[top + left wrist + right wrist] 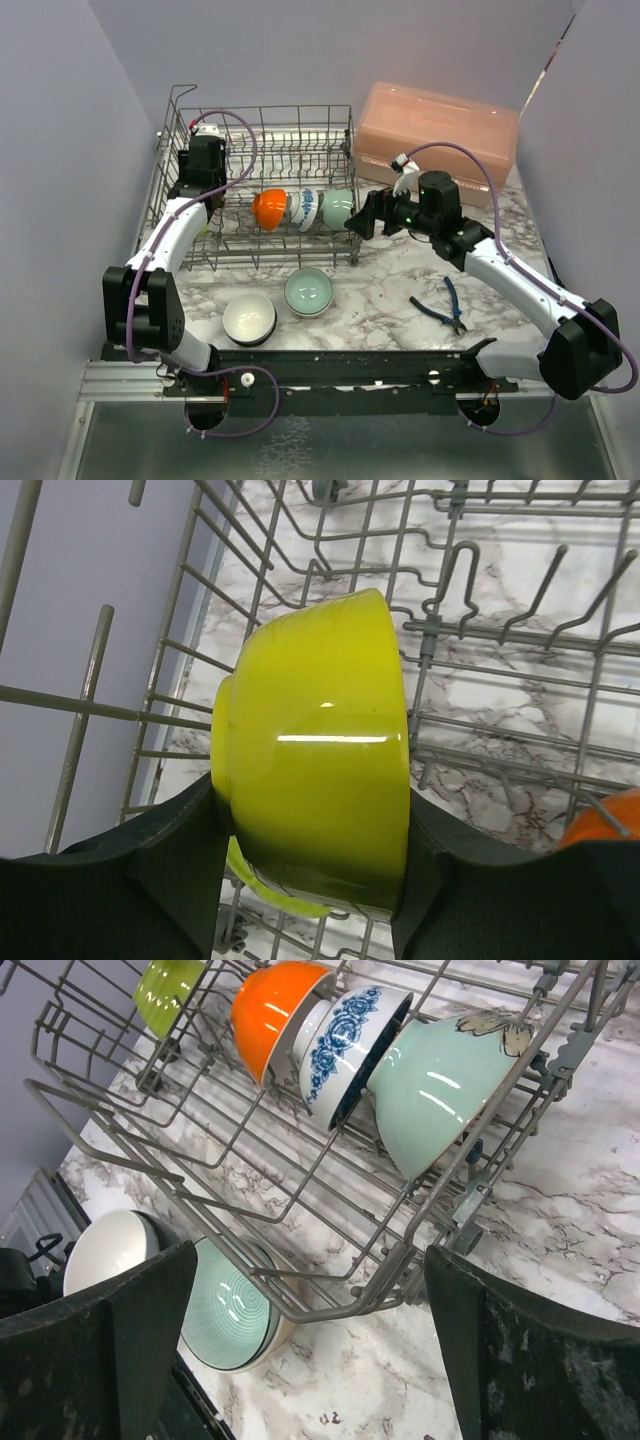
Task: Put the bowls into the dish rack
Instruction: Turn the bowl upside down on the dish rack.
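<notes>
Lime-yellow bowl [310, 730] sits pinched inside the left claw [310, 865].

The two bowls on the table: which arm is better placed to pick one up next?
Right, probably. The right gripper is open and empty beside the dish rack, nearer the teal bowl on the table. The left gripper is closed on a lime-yellow bowl inside the rack.

**Bright Bowls, Grey Wire**

The dish rack [260, 140] is grey wire. In it: a lime-yellow bowl [315, 750], an orange bowl [269, 208], at its three o'clock a white bowl with blue flowers [305, 209], then a pale teal bowl [337, 207]. The table [400, 280] is white marble veined grey; the box [440, 130] at one o'clock is pink.
</notes>
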Robot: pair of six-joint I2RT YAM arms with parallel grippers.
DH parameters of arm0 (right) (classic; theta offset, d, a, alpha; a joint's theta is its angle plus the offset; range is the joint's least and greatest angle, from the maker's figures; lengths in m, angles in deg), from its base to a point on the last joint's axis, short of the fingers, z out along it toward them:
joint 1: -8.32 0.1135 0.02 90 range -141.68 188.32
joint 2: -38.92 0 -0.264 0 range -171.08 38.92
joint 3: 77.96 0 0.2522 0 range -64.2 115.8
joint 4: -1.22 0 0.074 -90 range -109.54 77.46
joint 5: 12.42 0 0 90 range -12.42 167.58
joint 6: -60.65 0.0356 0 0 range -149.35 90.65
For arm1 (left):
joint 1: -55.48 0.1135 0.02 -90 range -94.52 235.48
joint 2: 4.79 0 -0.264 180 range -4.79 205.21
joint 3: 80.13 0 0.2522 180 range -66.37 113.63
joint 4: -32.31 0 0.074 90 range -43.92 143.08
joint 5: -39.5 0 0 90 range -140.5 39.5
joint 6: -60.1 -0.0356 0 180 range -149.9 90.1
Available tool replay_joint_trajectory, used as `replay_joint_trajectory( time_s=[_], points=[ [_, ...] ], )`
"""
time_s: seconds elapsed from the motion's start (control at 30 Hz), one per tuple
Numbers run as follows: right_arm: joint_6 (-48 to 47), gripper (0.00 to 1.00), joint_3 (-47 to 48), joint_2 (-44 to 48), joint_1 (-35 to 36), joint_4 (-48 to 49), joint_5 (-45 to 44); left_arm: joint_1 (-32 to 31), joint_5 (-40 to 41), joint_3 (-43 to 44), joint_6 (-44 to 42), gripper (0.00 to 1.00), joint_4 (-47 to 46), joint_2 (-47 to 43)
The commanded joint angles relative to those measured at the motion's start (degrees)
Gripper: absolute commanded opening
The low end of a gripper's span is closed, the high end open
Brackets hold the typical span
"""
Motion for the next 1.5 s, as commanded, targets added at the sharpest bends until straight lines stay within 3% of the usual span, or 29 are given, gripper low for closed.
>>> replay_joint_trajectory(
  time_s=[0.0,0.57,0.77,1.0,1.47],
  points=[
    [-0.4,1.0,-0.9,1.6,-0.2,0.9,1.8,1.0,4.6,3.5,-2.2,0.0,-0.3,1.9],
    [-1.9,1.0,-2.3,3.3,-0.2,0.6,1.1,2.6,6.0,10.7,-1.8,0.0,0.9,11.1],
    [-1.5,1.0,-3.7,4.2,-0.2,2.0,0.7,3.0,10.0,14.2,-1.9,0.0,3.4,15.7],
    [-2.5,1.0,-3.2,3.9,-0.2,0.7,1.4,3.7,8.3,16.8,-0.9,0.0,5.2,19.2],
    [-2.9,1.0,-3.7,3.9,-0.2,0.5,0.5,4.5,9.9,18.6,0.2,0.0,6.4,23.5]
  ],
)
